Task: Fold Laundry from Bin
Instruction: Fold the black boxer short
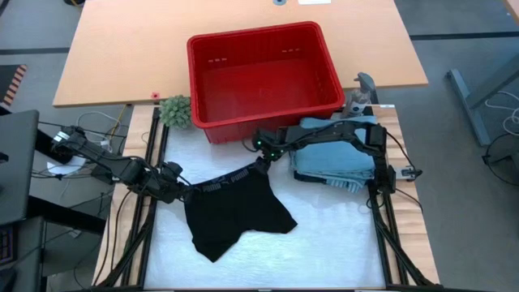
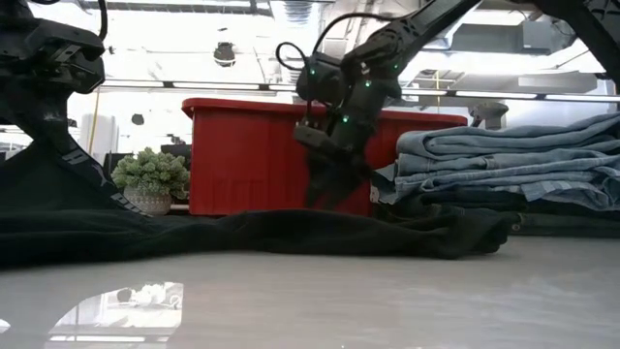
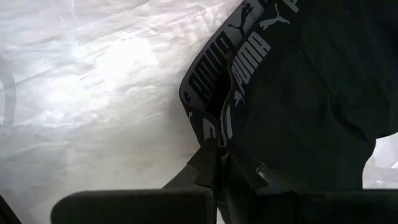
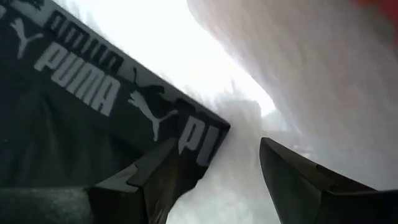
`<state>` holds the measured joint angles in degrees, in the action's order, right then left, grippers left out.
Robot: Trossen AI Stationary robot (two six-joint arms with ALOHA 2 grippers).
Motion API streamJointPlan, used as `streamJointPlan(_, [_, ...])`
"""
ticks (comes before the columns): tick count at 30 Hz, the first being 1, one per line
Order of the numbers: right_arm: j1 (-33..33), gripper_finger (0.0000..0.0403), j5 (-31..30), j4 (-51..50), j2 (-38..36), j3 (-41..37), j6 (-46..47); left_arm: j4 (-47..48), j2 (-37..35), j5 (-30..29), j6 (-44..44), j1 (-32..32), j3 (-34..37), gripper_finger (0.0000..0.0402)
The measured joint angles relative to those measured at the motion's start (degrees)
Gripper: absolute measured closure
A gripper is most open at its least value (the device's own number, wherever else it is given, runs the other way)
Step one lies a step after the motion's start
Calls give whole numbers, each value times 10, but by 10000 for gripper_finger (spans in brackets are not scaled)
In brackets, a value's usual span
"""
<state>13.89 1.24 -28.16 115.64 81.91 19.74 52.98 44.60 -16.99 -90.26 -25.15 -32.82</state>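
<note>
One red bin (image 1: pixel 263 77), one black garment (image 1: pixel 235 212), one denim stack (image 1: pixel 332 162), one plant (image 1: pixel 175 111), two grippers

the white mat (image 1: pixel 324 243) lies bare in front of and right of the black shorts (image 1: pixel 235 215). behind, the red bin (image 1: pixel 263 77), small plant (image 1: pixel 175 111) and folded denim stack (image 1: pixel 332 162) block the way.

Black Puma-waistband shorts (image 1: pixel 235 209) lie partly lifted by the left gripper mid-table, in front of the red slotted plastic bin (image 1: pixel 263 77). Folded light blue denim stack (image 1: pixel 332 162) sits right of them. Small green plant (image 1: pixel 176 111) left of bin.
</note>
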Motion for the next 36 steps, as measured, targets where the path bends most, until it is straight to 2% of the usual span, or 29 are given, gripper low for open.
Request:
streamJointPlan(20, [-13,152,-64,18,-1,0,-2,-2,0,-3,2,0,0,401])
streamJointPlan(33, [-25,153,-53,29,19,-34,21,-2,0,-4,15,0,0,401])
streamJointPlan(36, [-26,170,-31,34,24,-34,15,-2,0,-8,15,0,0,401])
